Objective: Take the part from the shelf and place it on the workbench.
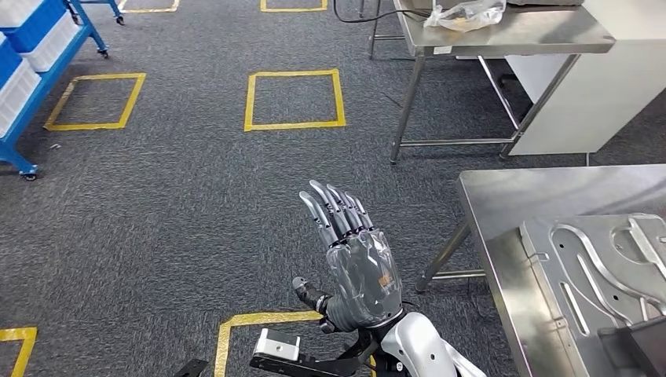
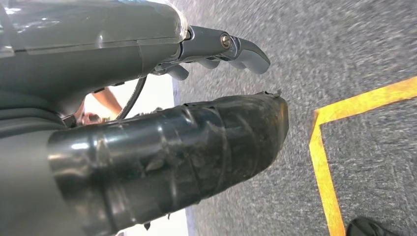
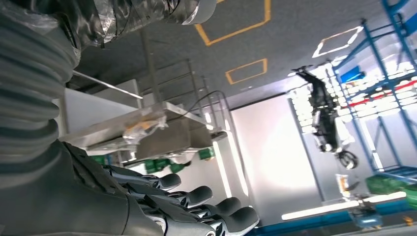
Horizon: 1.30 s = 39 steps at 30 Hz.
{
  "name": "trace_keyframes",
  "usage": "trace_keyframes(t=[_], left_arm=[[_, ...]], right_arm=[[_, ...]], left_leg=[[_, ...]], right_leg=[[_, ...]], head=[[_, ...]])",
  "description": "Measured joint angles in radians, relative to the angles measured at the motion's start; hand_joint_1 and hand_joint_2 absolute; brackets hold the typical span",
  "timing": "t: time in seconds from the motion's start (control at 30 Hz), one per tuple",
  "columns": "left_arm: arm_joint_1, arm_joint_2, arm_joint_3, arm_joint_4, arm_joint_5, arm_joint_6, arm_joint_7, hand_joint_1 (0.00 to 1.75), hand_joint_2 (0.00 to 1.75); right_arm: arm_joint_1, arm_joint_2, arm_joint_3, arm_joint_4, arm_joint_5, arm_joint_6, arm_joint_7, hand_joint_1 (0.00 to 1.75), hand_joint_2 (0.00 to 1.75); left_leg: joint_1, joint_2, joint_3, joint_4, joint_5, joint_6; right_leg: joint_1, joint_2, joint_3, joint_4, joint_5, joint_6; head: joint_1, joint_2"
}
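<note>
A stamped silver metal part lies flat on the steel workbench at the right. My right hand is raised over the carpet to the left of the bench, fingers straight and apart, holding nothing. In the right wrist view its fingers stretch out empty. The blue shelf with white bins stands at the far left. My left hand hangs over the floor, its thumb apart from the fingers, with nothing between them.
A second steel table with a clear plastic bag stands at the far right, beside a white cabinet. Yellow taped squares mark the grey carpet. A dark object sits on the bench's near corner.
</note>
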<state>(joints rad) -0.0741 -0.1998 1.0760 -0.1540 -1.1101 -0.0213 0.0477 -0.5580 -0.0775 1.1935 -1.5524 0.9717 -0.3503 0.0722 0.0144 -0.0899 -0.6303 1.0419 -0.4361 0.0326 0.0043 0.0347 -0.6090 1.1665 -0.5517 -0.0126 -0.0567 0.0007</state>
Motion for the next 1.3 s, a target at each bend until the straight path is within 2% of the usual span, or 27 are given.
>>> trace_keyframes(t=[0.07,0.1,0.13,0.17,0.2,0.27,0.3,0.33,0.4,0.43,0.5,0.53,0.6,0.67,0.7,0.77,0.83,0.9,0.93,0.97,1.0,1.07,1.1,1.13,1.2,1.23,1.3], left_arm=[[-0.002,-0.004,-0.001,0.0,0.0,-0.001,0.0,0.0,0.0],[-0.002,-0.006,-0.001,0.001,0.0,-0.001,0.0,0.0,0.0],[-0.002,-0.007,-0.001,0.001,0.0,-0.002,0.0,0.0,0.0],[-0.001,-0.007,-0.002,0.001,0.0,-0.002,0.0,0.0,0.0],[0.001,-0.007,-0.002,0.001,0.0,-0.002,0.0,0.0,0.0],[0.001,-0.007,-0.002,0.001,0.0,-0.002,0.0,0.0,0.0],[-0.001,-0.006,-0.002,0.001,0.0,-0.002,0.0,0.0,0.0],[-0.002,-0.006,-0.002,0.001,0.0,-0.001,0.0,0.0,0.0],[-0.002,-0.004,-0.002,0.001,0.0,-0.001,0.0,0.0,0.0],[0.0,-0.003,-0.002,0.001,0.0,-0.001,0.0,0.0,0.0],[0.001,-0.001,-0.002,0.001,0.0,-0.001,0.0,0.0,0.0],[0.001,-0.001,-0.002,0.001,0.0,-0.001,0.0,0.0,0.0],[-0.001,-0.001,-0.002,0.002,0.0,-0.001,0.001,0.0,0.0],[0.001,-0.001,-0.002,0.002,0.0,-0.001,0.0,0.0,0.0],[0.001,-0.001,-0.002,0.002,0.0,-0.001,0.0,0.0,0.0],[0.0,-0.001,-0.002,0.001,0.0,0.001,0.003,0.0,0.0],[-0.002,-0.001,-0.002,0.001,0.0,0.002,0.012,0.0,0.0],[-0.001,0.0,-0.002,0.002,0.003,0.001,0.023,0.0,0.0],[0.0,0.0,-0.002,0.002,0.005,0.0,0.027,0.0,0.0],[0.0,-0.001,-0.002,0.002,0.008,-0.002,0.03,0.0,0.0],[0.0,-0.001,-0.002,0.002,0.009,-0.004,0.032,0.0,0.0],[-0.001,-0.005,-0.002,0.002,0.01,-0.006,0.035,0.0,0.0],[-0.001,-0.006,-0.002,0.002,0.01,-0.008,0.037,0.0,0.0],[-0.001,-0.007,-0.002,0.002,0.01,-0.01,0.039,0.0,0.0],[0.002,-0.008,-0.002,0.002,0.011,-0.017,0.047,0.0,0.0],[0.002,-0.008,-0.002,0.002,0.012,-0.021,0.051,0.0,0.0],[0.0,-0.008,-0.002,0.003,0.012,-0.025,0.058,0.0,0.0]], right_arm=[[-0.002,-0.001,0.0,0.0,0.0,0.0,0.0,0.0,1.75],[-0.003,-0.001,0.0,0.001,0.0,0.0,0.0,0.0,1.75],[-0.004,-0.001,0.001,0.001,-0.001,0.0,0.0,0.0,1.75],[-0.005,-0.001,0.001,0.001,-0.001,-0.001,0.0,0.0,1.75],[-0.006,0.0,0.001,0.001,-0.002,-0.001,0.0,0.0,1.75],[-0.007,0.002,0.001,0.001,-0.002,-0.001,-0.001,0.0,1.75],[-0.007,0.002,0.001,0.002,-0.002,-0.001,-0.002,0.0,1.75],[-0.006,0.002,0.002,0.003,-0.002,-0.002,-0.002,0.0,1.75],[-0.004,0.001,0.003,0.006,-0.002,-0.001,-0.002,0.0,1.75],[-0.004,0.001,0.003,0.007,-0.002,-0.001,-0.002,0.0,1.75],[-0.004,0.001,0.004,0.008,-0.002,-0.002,-0.002,0.0,1.75],[-0.005,0.001,0.004,0.008,-0.002,-0.002,-0.002,0.0,1.75],[-0.006,0.001,0.004,0.008,-0.002,-0.002,-0.002,0.0,1.75],[-0.007,0.002,0.005,0.008,-0.002,-0.002,-0.002,0.0,1.75],[-0.007,0.002,0.005,0.008,-0.003,-0.001,-0.001,0.0,1.75],[-0.008,0.003,0.006,0.004,-0.004,0.004,0.004,0.0,1.75],[-0.007,0.002,0.008,0.0,-0.005,0.01,0.01,0.0,0.87],[-0.004,0.0,0.01,-0.001,-0.007,0.011,0.01,0.0,0.0],[-0.003,-0.001,0.011,-0.001,-0.01,0.01,0.008,0.0,0.0],[-0.002,-0.002,0.011,-0.001,-0.013,0.009,0.006,0.0,0.44],[-0.003,-0.002,0.011,-0.001,-0.017,0.01,0.003,0.0,0.87],[-0.006,-0.002,0.011,-0.001,-0.024,0.02,0.0,0.0,1.75],[-0.008,-0.002,0.011,-0.001,-0.027,0.03,-0.002,0.0,1.75],[-0.011,-0.003,0.013,-0.001,-0.031,0.043,-0.004,0.0,1.75],[-0.018,-0.003,0.017,-0.004,-0.042,0.067,-0.01,0.0,1.75],[-0.022,-0.003,0.019,-0.007,-0.047,0.074,-0.014,0.0,1.75],[-0.03,-0.006,0.024,-0.01,-0.056,0.08,-0.023,0.0,1.75]], left_leg=[[0.005,-0.025,0.0,-0.003,0.005,-0.007],[0.01,-0.037,-0.003,-0.005,0.009,-0.014],[0.014,-0.049,-0.007,-0.01,0.014,-0.022],[0.015,-0.063,-0.008,-0.016,0.02,-0.03],[0.012,-0.058,-0.011,-0.016,0.02,-0.034],[0.003,-0.003,-0.031,0.027,-0.01,-0.039],[0.002,0.036,-0.054,0.079,-0.04,-0.04],[0.003,0.061,-0.083,0.139,-0.072,-0.043],[0.009,0.08,-0.122,0.223,-0.102,-0.053],[0.012,0.085,-0.115,0.216,-0.091,-0.058],[0.016,0.109,-0.051,0.105,-0.042,-0.068],[0.015,0.125,-0.017,0.048,-0.023,-0.068],[0.01,0.142,0.014,-0.005,-0.013,-0.055],[0.008,0.125,0.011,-0.001,-0.012,-0.036],[0.01,0.116,0.011,-0.004,-0.01,-0.029],[0.012,0.098,0.011,-0.009,-0.005,-0.016],[0.01,0.078,0.008,-0.01,-0.002,-0.008],[0.005,0.052,0.004,-0.01,0.0,-0.004],[0.003,0.038,0.004,-0.01,0.001,-0.003],[0.002,0.023,0.004,-0.01,0.002,-0.003],[0.002,0.008,0.005,-0.01,0.003,-0.003],[0.006,-0.019,0.003,-0.01,0.007,-0.009],[0.01,-0.031,0.0,-0.011,0.01,-0.014],[0.014,-0.044,-0.004,-0.013,0.014,-0.02],[0.018,-0.064,-0.011,-0.02,0.022,-0.035],[0.015,-0.051,-0.015,-0.016,0.018,-0.039],[0.008,0.015,-0.044,0.046,-0.024,-0.042]], right_leg=[[0.007,0.057,0.047,-0.105,0.047,-0.019],[0.009,0.072,0.055,-0.127,0.052,-0.026],[0.011,0.07,0.057,-0.135,0.053,-0.03],[0.011,0.055,0.062,-0.149,0.059,-0.033],[0.009,0.038,0.071,-0.167,0.066,-0.035],[0.003,0.002,0.092,-0.206,0.083,-0.038],[0.003,-0.017,0.098,-0.214,0.086,-0.038],[0.004,-0.035,0.099,-0.216,0.086,-0.038],[0.003,-0.071,0.094,-0.206,0.079,-0.033],[0.001,-0.087,0.09,-0.199,0.074,-0.028],[-0.004,-0.115,0.085,-0.178,0.061,-0.017],[-0.004,-0.127,0.082,-0.167,0.052,-0.009],[0.0,-0.143,0.079,-0.15,0.039,0.005],[0.002,-0.156,0.083,-0.149,0.035,0.013],[-0.001,-0.152,0.085,-0.146,0.03,0.018],[-0.008,-0.108,0.071,-0.105,-0.006,0.026],[-0.011,-0.055,0.015,0.015,-0.074,0.028],[-0.01,-0.04,-0.041,0.125,-0.111,0.025],[-0.008,-0.037,-0.048,0.131,-0.099,0.02],[-0.006,-0.031,-0.037,0.099,-0.068,0.013],[-0.002,-0.015,-0.01,0.037,-0.026,0.005],[0.002,0.049,0.045,-0.09,0.036,-0.011],[0.004,0.074,0.059,-0.126,0.048,-0.016],[0.006,0.086,0.063,-0.139,0.048,-0.019],[0.005,0.061,0.068,-0.157,0.056,-0.025],[0.003,0.045,0.076,-0.173,0.063,-0.027],[-0.001,0.005,0.09,-0.202,0.077,-0.033]], head=[[-0.001,0.0],[-0.001,0.0],[0.0,0.0],[0.002,0.0],[0.003,0.0],[0.0,0.0],[-0.001,0.0],[-0.003,0.0],[-0.003,0.0],[-0.003,0.0],[-0.004,0.0],[-0.004,0.0],[-0.003,0.0],[0.001,0.0],[0.002,0.0],[0.004,0.0],[0.007,0.0],[0.007,0.0],[0.007,0.0],[0.007,0.0],[0.007,0.0],[0.006,0.0],[0.006,0.0],[0.007,0.0],[0.008,0.0],[0.007,0.0],[0.002,0.0]])
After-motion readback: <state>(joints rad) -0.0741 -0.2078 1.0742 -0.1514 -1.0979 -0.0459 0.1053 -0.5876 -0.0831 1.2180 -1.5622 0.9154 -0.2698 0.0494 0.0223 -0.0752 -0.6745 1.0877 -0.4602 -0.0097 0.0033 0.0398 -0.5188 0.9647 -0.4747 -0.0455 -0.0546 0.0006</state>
